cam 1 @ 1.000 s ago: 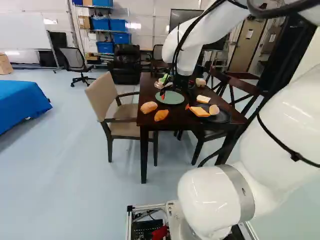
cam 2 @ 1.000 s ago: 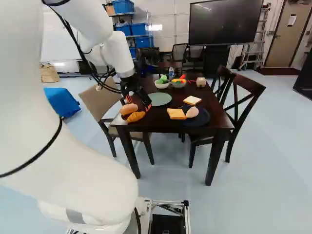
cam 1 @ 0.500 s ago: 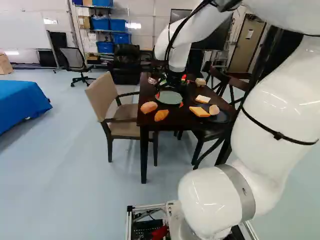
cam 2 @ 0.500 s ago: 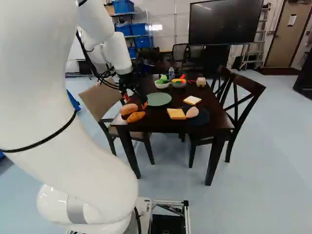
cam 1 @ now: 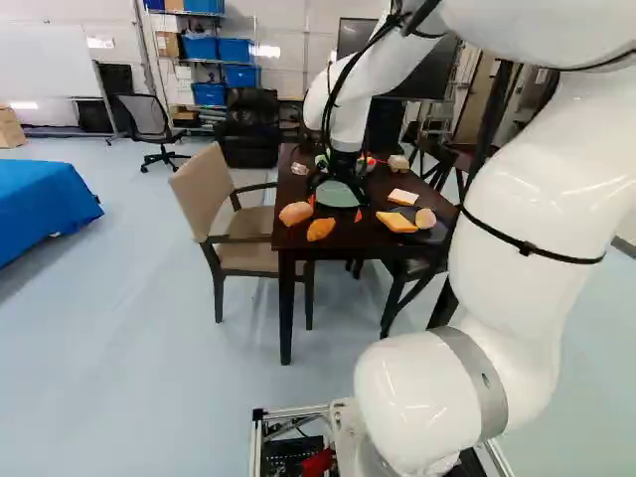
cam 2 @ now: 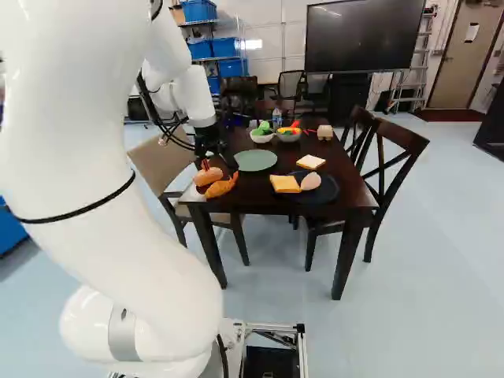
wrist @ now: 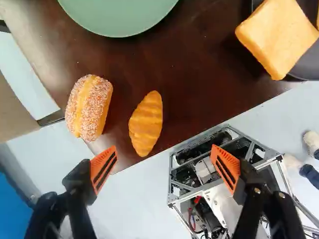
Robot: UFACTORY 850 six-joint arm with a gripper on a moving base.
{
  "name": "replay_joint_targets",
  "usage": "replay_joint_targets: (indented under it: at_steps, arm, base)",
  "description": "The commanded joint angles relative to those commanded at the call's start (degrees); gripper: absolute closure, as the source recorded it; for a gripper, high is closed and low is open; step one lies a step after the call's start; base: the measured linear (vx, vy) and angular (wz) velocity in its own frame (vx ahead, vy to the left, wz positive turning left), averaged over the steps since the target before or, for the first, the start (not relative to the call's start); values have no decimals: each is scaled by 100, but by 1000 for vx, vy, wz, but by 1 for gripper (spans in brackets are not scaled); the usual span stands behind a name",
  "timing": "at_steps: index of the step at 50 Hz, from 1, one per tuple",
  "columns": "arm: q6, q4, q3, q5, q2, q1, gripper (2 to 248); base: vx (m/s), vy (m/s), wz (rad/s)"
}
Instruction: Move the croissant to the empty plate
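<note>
In the left base view my gripper (cam 1: 335, 208) hangs over the table near the croissant (cam 1: 320, 230). The wrist view shows the gripper (wrist: 164, 162) open, nothing between its orange pads; the orange-brown croissant (wrist: 146, 123) lies on the dark table just ahead of it, untouched. Beyond the croissant is the green plate (wrist: 119, 20), with nothing on its visible part; it also shows in the right base view, where the plate (cam 2: 256, 161) looks bare.
A sesame bun (wrist: 89, 108) lies beside the croissant. A dark plate (cam 2: 329, 190) holds bread (cam 2: 285, 183) and a pale rounded piece (cam 2: 310, 182). Farther back are two bowls (cam 2: 289, 136) of toy food and a block (cam 2: 325, 132). Chairs (cam 1: 199, 194) flank the table (cam 1: 388, 238).
The arm has bent and swung; its gripper has shifted down and closer to the croissant, still open. Base, croissant and plate have kept their places.
</note>
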Motion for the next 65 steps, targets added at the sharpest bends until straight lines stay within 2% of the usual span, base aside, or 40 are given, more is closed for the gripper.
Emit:
replay_joint_targets:
  at_steps: [13,37,65]
  arm:
    - [0,0,-276,0,-460,7,3]
    - [0,0,-416,0,-979,37,3]
    - [0,0,-416,58,-979,37,3]
  base:
    - [0,0,0]
    - [0,0,0]
    - [0,0,0]
